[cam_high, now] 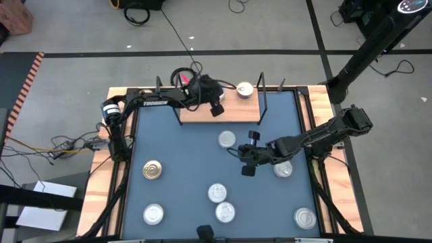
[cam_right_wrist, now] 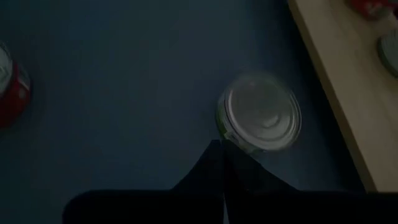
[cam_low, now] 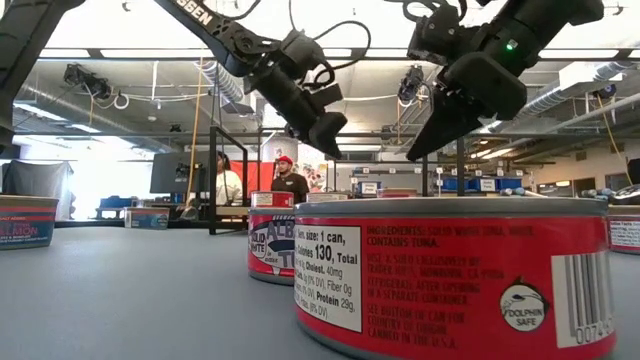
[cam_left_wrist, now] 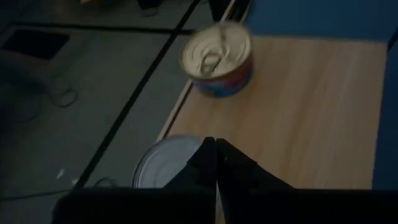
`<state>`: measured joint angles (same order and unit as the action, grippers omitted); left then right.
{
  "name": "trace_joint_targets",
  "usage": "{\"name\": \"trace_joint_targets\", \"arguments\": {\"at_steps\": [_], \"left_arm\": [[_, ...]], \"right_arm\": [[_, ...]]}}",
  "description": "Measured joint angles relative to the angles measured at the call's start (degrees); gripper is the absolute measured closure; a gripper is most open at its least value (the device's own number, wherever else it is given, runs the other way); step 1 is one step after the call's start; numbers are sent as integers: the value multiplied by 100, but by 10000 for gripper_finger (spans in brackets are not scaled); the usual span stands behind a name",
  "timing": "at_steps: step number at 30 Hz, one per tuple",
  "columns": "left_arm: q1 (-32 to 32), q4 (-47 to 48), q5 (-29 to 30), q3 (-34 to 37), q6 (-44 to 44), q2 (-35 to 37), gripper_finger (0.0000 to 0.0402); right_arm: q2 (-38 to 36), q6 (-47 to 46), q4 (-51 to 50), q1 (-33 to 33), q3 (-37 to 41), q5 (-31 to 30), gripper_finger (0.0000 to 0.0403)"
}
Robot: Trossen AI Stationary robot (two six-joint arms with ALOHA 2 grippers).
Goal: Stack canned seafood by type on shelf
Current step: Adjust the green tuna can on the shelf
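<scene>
We saw the left gripper hanging over the wooden shelf at the far edge of the blue table, its fingers pressed together on nothing. In the left wrist view a silver-lidded tin sat just beside those closed tips, and a second tin with a pale ring-pull lid stood farther along the board; from above we made out that tin near the shelf's right wire upright. The right gripper hovered mid-table, jaws also shut and empty, with a silver-topped can on the blue surface just ahead of its tips. The other cans lay scattered across the table: one gold-lidded at left, a pair near the front, one partly under the right arm. At table height a red-labelled tuna can filled our foreground.
</scene>
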<state>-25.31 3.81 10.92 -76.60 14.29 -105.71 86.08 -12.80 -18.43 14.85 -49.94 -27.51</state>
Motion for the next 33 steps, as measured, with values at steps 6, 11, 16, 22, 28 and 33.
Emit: {"name": "trace_joint_targets", "arguments": {"at_steps": [6, 11, 16, 22, 28, 33], "left_arm": [[-271, -61, -722, 2, 1, 0, 398], [-331, -80, -868, 1, 30, -111, 400], [-331, -112, -813, 4, 61, -306, 400], [-337, -67, -506, 2, 115, -509, 401], [-337, -7, -440, -4, 208, -720, 401], [-285, -33, -442, -9, 248, -769, 401]], "right_arm": [[0, 394, 623, -22, -1, 55, 402], [0, 488, 698, -131, 27, 146, 402], [0, 480, 1068, -233, 302, 347, 402], [0, 359, 1111, -236, 410, 365, 402], [0, 357, 1090, -236, 410, 363, 402], [0, 336, 1089, -225, 410, 363, 402]]}}
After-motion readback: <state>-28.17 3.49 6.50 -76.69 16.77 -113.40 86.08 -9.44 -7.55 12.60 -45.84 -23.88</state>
